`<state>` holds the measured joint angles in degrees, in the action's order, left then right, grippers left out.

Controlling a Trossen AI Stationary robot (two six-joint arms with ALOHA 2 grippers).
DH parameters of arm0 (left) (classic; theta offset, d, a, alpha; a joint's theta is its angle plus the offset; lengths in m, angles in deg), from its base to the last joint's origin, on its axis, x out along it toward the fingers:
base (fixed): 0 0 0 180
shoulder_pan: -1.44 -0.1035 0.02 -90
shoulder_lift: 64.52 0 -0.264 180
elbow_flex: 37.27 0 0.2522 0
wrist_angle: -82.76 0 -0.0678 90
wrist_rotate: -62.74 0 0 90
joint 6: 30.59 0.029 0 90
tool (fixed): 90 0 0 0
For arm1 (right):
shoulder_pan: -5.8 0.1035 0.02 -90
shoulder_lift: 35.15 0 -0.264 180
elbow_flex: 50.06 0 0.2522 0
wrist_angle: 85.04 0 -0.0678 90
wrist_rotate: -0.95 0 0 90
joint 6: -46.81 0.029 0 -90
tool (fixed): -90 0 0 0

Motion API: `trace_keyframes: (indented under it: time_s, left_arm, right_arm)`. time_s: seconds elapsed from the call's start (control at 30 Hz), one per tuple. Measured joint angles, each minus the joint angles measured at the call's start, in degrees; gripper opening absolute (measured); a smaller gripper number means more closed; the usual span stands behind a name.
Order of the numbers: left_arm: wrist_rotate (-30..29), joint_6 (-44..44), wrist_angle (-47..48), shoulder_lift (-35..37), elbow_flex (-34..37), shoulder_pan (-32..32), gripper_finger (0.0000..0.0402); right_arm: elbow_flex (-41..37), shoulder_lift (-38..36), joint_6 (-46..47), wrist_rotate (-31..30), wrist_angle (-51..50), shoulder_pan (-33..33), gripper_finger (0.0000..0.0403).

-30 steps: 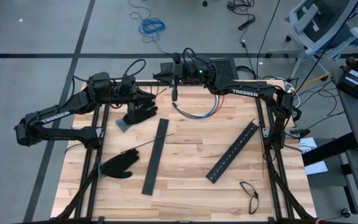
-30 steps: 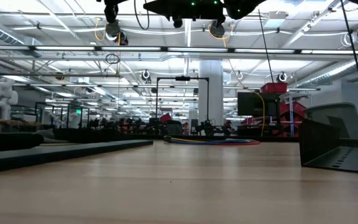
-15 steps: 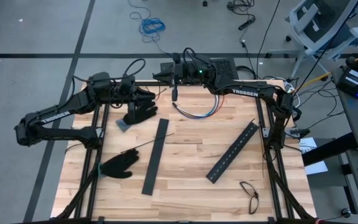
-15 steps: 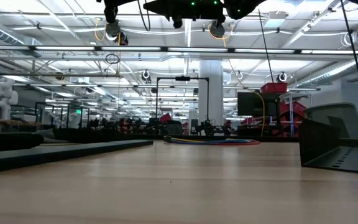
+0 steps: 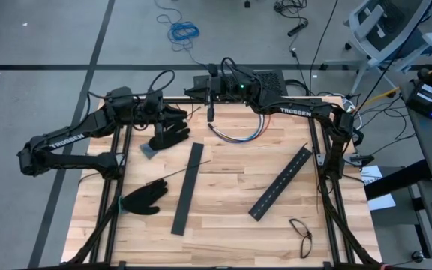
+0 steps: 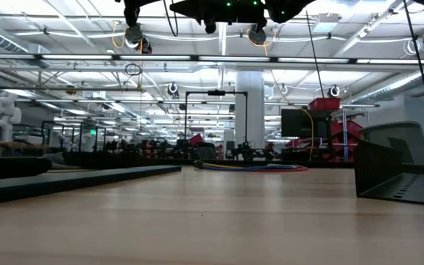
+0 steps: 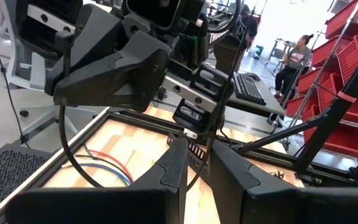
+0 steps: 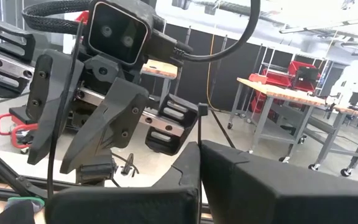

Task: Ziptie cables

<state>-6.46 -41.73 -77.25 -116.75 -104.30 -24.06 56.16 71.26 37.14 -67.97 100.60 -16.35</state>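
The cables [image 5: 238, 135] lie in a curved bundle on the table near its far edge; they also show in the low view [image 6: 249, 167] and the left wrist view [image 7: 104, 168]. One ziptie [image 5: 180, 172] rests flat on the wood. My right gripper [image 5: 195, 90] [image 8: 199, 152] hangs level above the far edge, shut on another ziptie [image 8: 199, 127]. My left gripper [image 5: 188, 115] [image 7: 196, 177] faces it from the left, its fingers a narrow gap apart. A thin dark strand [image 7: 211, 134] runs through that gap. My right gripper pinches the ziptie between its two fingertips, just below the small head [image 8: 202, 109]. The strip hangs down from the fingers, clear of the table. My left gripper has the dark strand between its fingers; whether they touch it I cannot tell.
Two black bars, one of them slotted, lie on the wood. One black glove [image 5: 169, 135] sits under my left gripper and another [image 5: 142, 199] near the left edge. Eyeglasses [image 5: 302, 234] lie at the near right. A person [image 7: 294, 59] sits beyond the table.
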Motion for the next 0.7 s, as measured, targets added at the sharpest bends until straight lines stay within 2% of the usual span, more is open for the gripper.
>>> trace_keyframes:
  time_s: [0.7]
  left_arm:
    - [-3.85,0.05,-6.22,1.6,0.04,0.0,0.006]
  right_arm:
    - [0.0,-0.02,1.51,0.0,0.0,0.0,0.0]
